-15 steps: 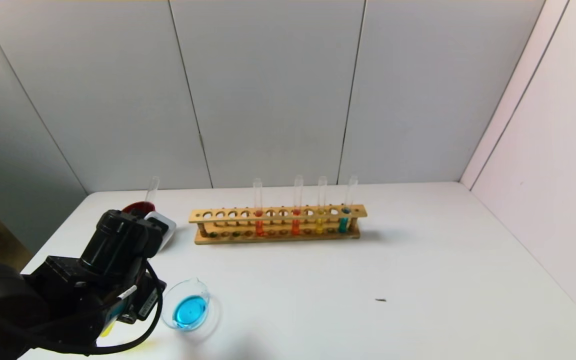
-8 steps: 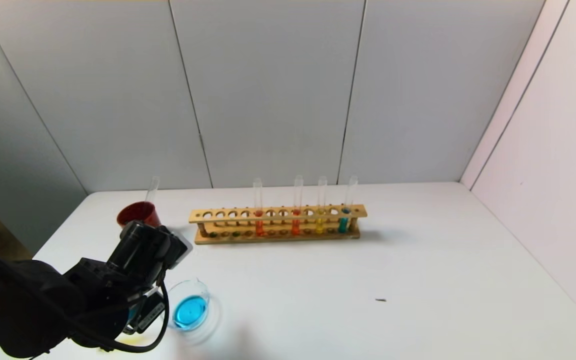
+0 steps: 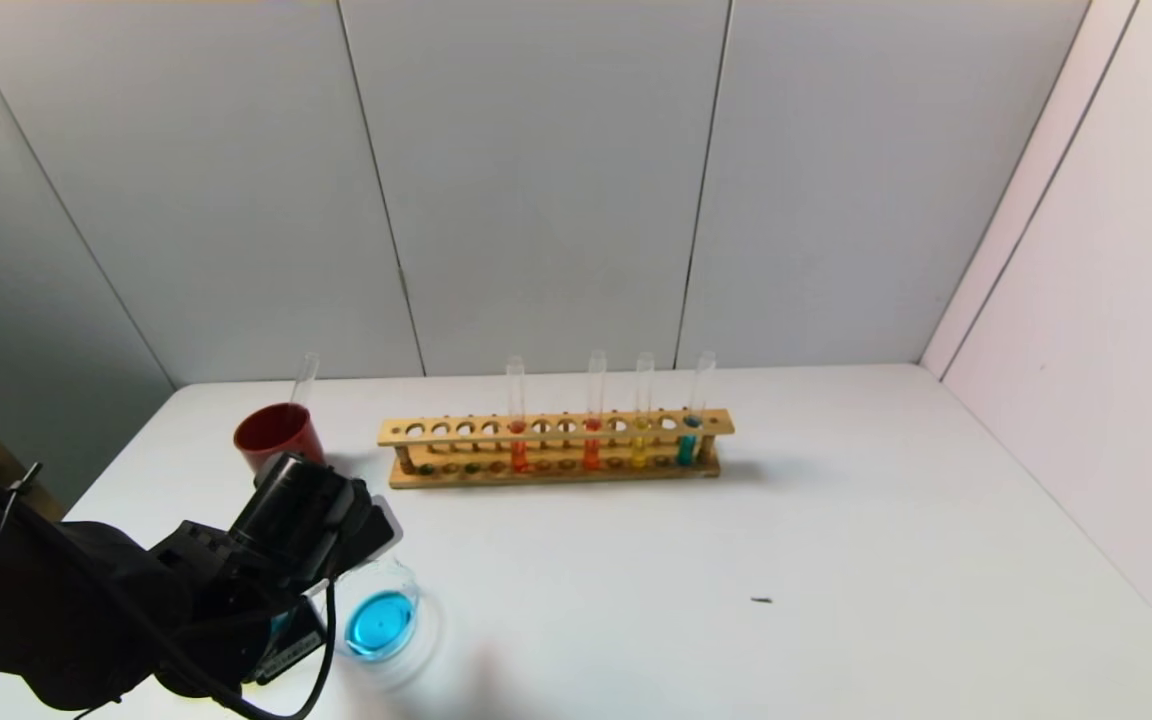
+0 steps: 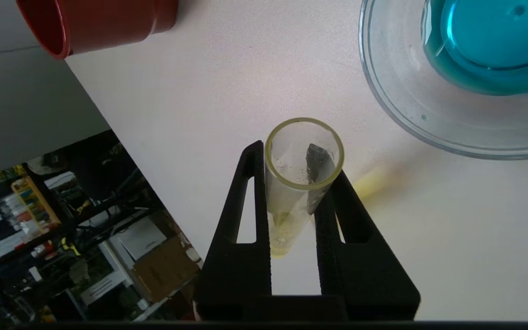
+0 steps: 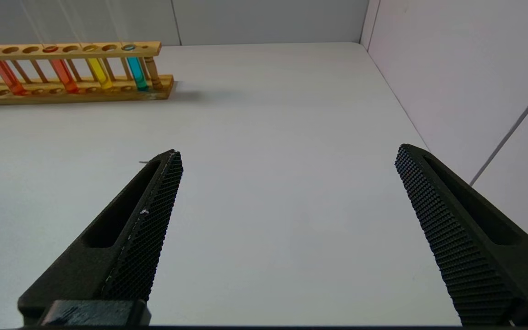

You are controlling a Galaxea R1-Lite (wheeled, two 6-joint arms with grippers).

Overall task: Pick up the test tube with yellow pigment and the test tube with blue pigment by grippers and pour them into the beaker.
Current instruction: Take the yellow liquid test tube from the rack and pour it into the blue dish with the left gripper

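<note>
My left gripper is shut on the test tube with yellow pigment, a little yellow liquid sitting at its round end. The tube's open mouth is beside the beaker, not over it. The beaker holds blue liquid and stands at the table's front left, just right of my left wrist. A yellow twin tube and the blue-pigment tube stand in the wooden rack. My right gripper is open and empty above bare table.
Two orange-red tubes also stand in the rack. A dark red cup with an empty tube leaning in it is behind my left arm. The table's left edge is close to the held tube. Walls close the back and right.
My left arm has moved down with the yellow tube, uncovering the red cup. The tube's yellow end no longer shows in the head view.
</note>
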